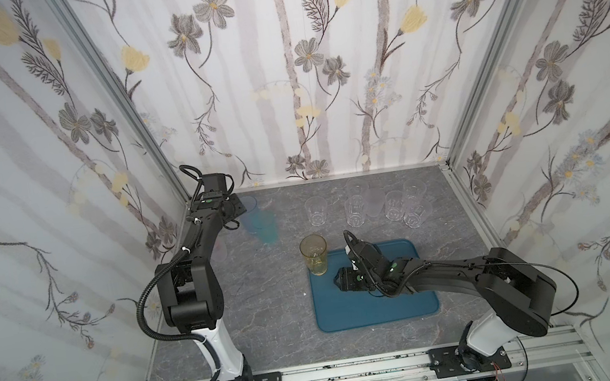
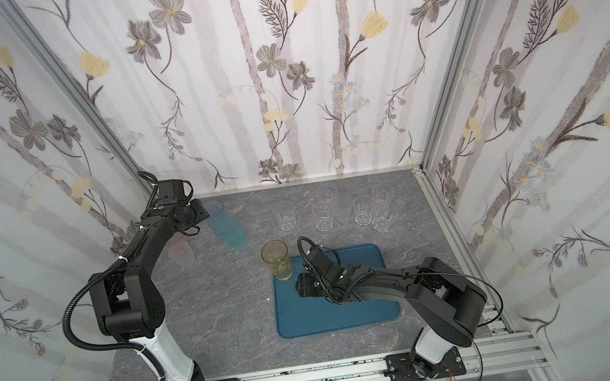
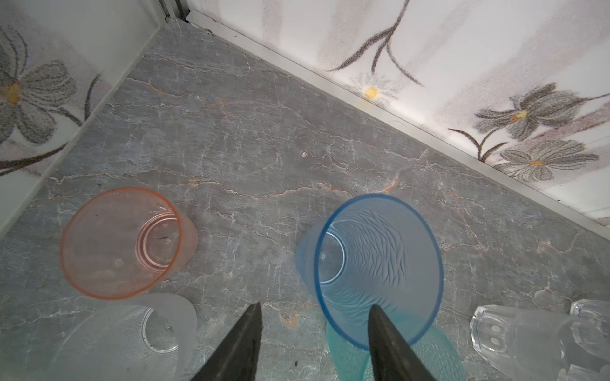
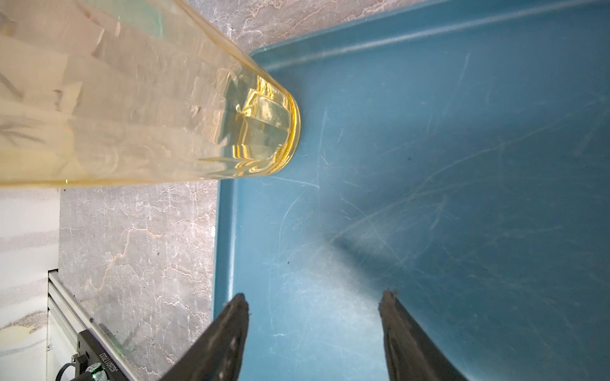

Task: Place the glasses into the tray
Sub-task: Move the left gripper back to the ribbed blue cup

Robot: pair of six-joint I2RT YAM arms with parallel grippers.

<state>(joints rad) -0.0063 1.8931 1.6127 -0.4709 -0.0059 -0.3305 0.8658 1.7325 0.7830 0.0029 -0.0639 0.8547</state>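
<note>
One yellow glass point(image 1: 314, 257) stands in the tray point(image 1: 352, 310); right gripper point(image 4: 315, 297) open, empty; left gripper point(image 3: 315, 306) open, empty, at the blue glass point(image 3: 379, 264) rim.

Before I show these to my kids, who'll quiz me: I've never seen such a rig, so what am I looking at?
Two black robot arms, each ending in a two-fingered hand. Two pictures look down from above; two come from wrist cameras. On the grey table lies a flat tray, an amber glass standing in its corner. Clear glasses stand at the back; pink, blue, teal and frosted ones by the left hand. Both hands are open, holding nothing; the right hand is over the tray.
</note>
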